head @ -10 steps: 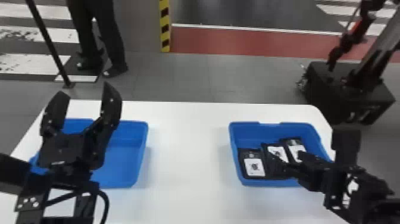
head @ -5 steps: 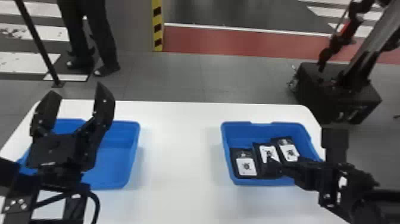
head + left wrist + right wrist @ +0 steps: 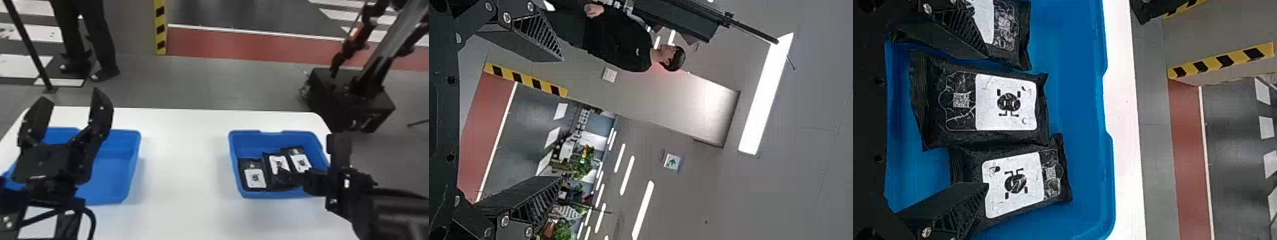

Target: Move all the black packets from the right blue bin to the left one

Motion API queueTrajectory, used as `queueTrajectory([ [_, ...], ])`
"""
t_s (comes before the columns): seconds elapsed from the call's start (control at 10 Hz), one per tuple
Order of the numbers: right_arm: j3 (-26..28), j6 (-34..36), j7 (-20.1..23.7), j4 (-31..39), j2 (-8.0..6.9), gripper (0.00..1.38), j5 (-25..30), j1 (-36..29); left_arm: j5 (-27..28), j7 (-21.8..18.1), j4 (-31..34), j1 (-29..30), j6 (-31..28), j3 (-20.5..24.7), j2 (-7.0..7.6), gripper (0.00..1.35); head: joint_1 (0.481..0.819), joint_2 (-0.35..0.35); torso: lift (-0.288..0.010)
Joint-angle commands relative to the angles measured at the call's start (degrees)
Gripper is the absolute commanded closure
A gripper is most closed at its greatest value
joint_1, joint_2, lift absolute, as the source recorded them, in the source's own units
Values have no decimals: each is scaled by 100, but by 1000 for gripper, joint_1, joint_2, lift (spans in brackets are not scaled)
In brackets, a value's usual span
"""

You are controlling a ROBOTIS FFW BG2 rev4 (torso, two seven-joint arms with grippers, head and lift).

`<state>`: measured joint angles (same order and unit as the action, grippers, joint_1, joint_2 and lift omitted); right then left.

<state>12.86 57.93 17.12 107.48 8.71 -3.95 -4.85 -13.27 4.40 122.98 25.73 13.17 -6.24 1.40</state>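
Right pincer (image 3: 984,120): fingers wide apart, nothing between the pads, poised over the right blue bin (image 3: 255,143). I read the gap as room to straddle one packet and close on its sides; a pinch still to be made, the job at its very start.

Three black packets in that bin, all lying flat, pale labels up. The middle packet (image 3: 1010,102) lines up with my gap in the wrist view, so I take it as the likely first pick. The right-hand packet (image 3: 300,162) sits against or just beside it, turned end for end. The left-hand packet (image 3: 255,178) lies by the near left part of the bin. Packed this closely, a finger could land on a neighbour or drag it along. The wrapping looks soft and creased; I'd expect it to give under a squeeze, so go low and straight down.

Left pincer (image 3: 71,95): parked above the left blue bin (image 3: 115,159), fingers spread, holding nothing. It would need to yield room for the drop.

White table (image 3: 182,159) under both bins, a broad stretch between them: the carry must cross it.

Beyond: grey floor (image 3: 166,83), a red strip (image 3: 223,44), a yellow-and-black striped post (image 3: 160,22), a dark boxy base (image 3: 367,102) off to the right. Left wrist camera catches a long ceiling light (image 3: 766,95).
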Motion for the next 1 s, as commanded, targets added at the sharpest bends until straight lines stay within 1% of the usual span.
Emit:
queueTrajectory([
  [0.0, -64, -14, 2, -265, -1, 98, 52, 162, 0, -1, 0, 0, 19, 9, 0, 188, 695, -149, -110],
  [0.2, -240, 0, 2, -532, -1, 121, 52, 359, 9, -10, 0, -14, 33, 9, 0, 188, 695, -145, -110],
  [0.3, -310, 0, 98, -813, -1, 122, 96, 486, 18, -18, 0, -14, 61, 9, 9, 188, 695, -135, -110],
  [0.4, -363, 0, 151, -884, -18, 124, 175, 528, 18, -18, 0, -14, 61, 9, 9, 188, 695, -129, -110],
  [0.5, -354, 84, 142, -842, -71, 124, 246, 486, 9, -18, 0, 0, 103, 17, 18, 188, 695, -120, -110],
  [0.6, -354, 253, 142, -884, -89, 136, 342, 542, 9, -18, 0, 0, 145, 35, 18, 188, 695, -115, -110],
  [0.7, -354, 478, 169, -968, -62, 406, 430, 626, 9, -18, 0, 15, 145, 44, 18, 188, 695, -115, -110],
  [0.8, -354, 450, 204, -842, -71, 1144, 457, 584, 0, -18, 0, 15, 145, 61, 18, 188, 695, -118, -110],
  [0.9, -319, 366, 98, -546, -124, 1240, 421, 443, 9, -18, 0, 15, 202, 70, 18, 188, 695, -120, -110],
])
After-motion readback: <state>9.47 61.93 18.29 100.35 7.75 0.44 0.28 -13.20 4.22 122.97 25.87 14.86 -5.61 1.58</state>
